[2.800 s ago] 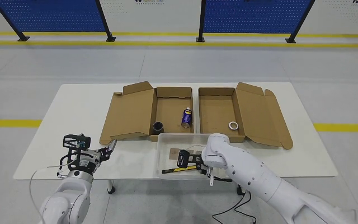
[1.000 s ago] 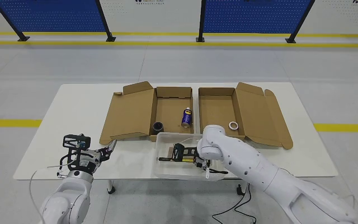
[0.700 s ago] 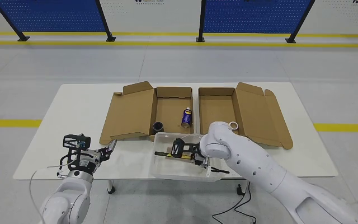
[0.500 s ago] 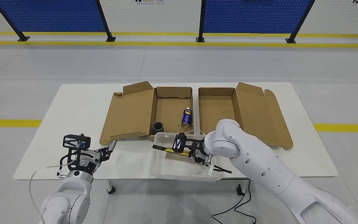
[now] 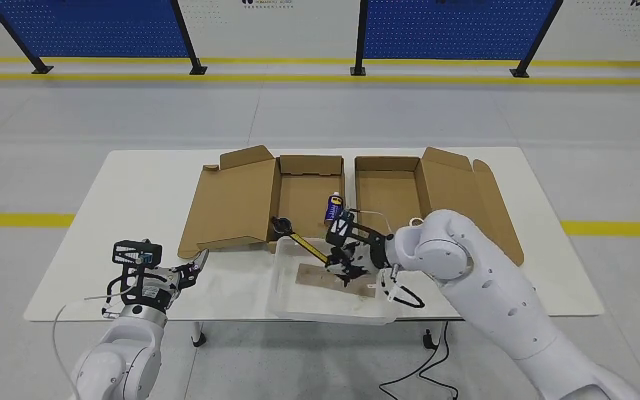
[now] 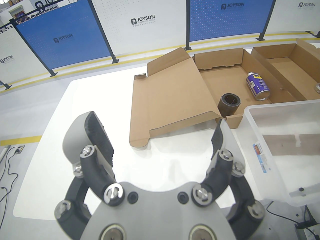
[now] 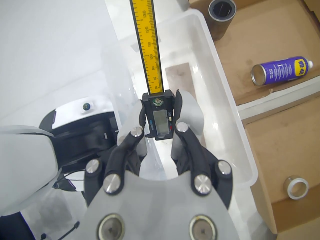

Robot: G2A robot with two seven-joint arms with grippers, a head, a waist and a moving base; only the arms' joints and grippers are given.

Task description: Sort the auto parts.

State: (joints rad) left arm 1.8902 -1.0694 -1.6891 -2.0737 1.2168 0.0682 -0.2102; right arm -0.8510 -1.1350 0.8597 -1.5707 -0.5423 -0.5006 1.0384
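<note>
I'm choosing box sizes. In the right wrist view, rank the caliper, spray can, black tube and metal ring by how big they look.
1. Caliper, but it is nearest the camera.
2. Spray can and black tube: these look about alike.
3. Metal ring.

Yellow-scaled digital caliper (image 7: 146, 38) clamped in end effector (image 7: 160, 108), above clear bin (image 7: 220, 106), black sleeve (image 7: 222, 13) and spray can (image 7: 280, 70) in cardboard box (image 7: 262, 33)

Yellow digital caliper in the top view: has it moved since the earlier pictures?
Yes. The yellow digital caliper, in the right gripper, moved up out of the clear plastic bin.
</note>
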